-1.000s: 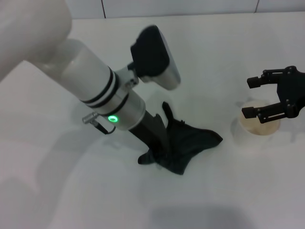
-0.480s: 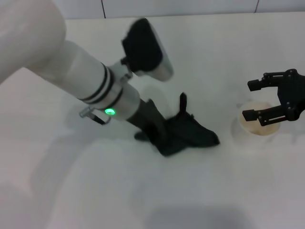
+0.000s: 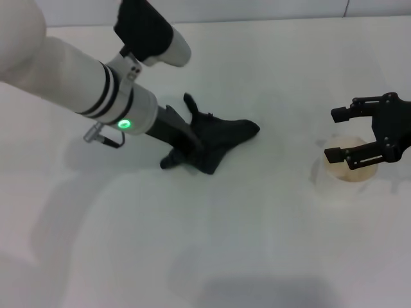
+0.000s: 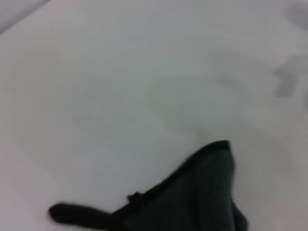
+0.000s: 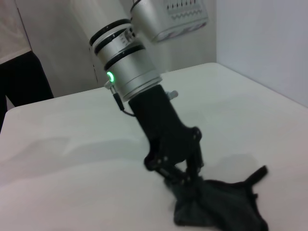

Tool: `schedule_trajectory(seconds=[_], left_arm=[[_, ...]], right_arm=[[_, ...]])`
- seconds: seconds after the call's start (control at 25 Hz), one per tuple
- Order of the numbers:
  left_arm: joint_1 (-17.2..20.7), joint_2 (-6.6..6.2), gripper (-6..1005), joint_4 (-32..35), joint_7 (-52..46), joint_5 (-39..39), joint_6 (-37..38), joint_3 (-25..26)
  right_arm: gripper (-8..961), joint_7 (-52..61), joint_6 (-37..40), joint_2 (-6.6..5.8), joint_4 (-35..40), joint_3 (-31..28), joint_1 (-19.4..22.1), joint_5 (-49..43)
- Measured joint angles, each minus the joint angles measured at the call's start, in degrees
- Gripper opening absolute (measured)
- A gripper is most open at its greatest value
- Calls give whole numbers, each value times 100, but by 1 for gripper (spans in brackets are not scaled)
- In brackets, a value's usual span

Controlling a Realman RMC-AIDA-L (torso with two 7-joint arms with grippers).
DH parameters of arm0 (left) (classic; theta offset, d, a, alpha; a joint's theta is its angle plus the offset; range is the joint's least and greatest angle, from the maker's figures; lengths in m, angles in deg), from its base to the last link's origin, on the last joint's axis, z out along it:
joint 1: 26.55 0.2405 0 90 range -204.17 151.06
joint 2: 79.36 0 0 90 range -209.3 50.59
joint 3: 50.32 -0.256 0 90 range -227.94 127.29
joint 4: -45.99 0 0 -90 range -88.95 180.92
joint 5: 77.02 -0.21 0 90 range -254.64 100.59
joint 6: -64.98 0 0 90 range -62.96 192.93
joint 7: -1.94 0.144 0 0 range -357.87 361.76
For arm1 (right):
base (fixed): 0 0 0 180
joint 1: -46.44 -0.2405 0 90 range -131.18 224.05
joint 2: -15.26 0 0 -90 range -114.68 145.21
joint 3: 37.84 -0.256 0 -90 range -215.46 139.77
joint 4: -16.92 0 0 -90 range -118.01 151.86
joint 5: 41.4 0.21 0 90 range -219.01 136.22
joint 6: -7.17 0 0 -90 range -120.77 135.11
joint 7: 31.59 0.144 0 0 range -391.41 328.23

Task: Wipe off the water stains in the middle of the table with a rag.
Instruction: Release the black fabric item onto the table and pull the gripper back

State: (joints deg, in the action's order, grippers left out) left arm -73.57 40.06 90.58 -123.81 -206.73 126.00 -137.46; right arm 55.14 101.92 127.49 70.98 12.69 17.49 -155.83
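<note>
Rag (image 3: pixel 221 141) is pinned to the white surface (image 3: pixel 212 256) under the left gripper (image 3: pixel 185 153), whose fingers (image 5: pixel 183 175) are closed on its near edge, the rest of the black cloth trailing out toward the middle with one pointed corner sticking up. In the left wrist view the cloth (image 4: pixel 197 202) lies flat against bare white top. I cannot make out any orange-brown water stains from where I stand; either the cloth covers them or they are too faint to see.

My worry is the grip. The fingers hold only one edge of the cloth, so a hard sweep could bunch it up or drag it out from under the gripper, leaving the fingers scraping the surface. With the blot out of sight, a stroke could also miss it or only smear it wider.

Off to the right, well apart from the cloth, the right gripper (image 3: pixel 350 135) hovers over a round white cup (image 3: pixel 350 168) with its fingers spread open. The cup's inside looks tan; whether that is liquid I cannot tell. A wide sweep that way might knock it.
</note>
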Motion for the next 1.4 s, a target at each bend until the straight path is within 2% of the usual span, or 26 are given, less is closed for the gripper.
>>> schedule_trajectory(seconds=[0.28,0.48,0.6,0.8,0.96,1.2,1.4], left_arm=[[42,12,76,264,357,566,616,-485],[579,-4,76,964,323,643,825,-424],[945,-14,76,1344,285,532,866,-246],[1591,-30,83,1872,271,390,1060,371],[1974,-32,95,2213,289,299,1131,589],[2172,-30,114,2174,313,198,1119,880],[2254,-34,129,2180,575,268,1141,906]], right_arm=[[857,16,0,0,0,0,14,0],[857,18,0,-14,0,0,66,1],[857,17,0,-34,1,-20,103,16],[857,-6,24,-49,8,-99,120,46],[857,-8,60,-58,15,-105,119,48],[857,-11,65,-62,77,-157,117,53],[857,-14,41,-95,79,-158,117,54]])
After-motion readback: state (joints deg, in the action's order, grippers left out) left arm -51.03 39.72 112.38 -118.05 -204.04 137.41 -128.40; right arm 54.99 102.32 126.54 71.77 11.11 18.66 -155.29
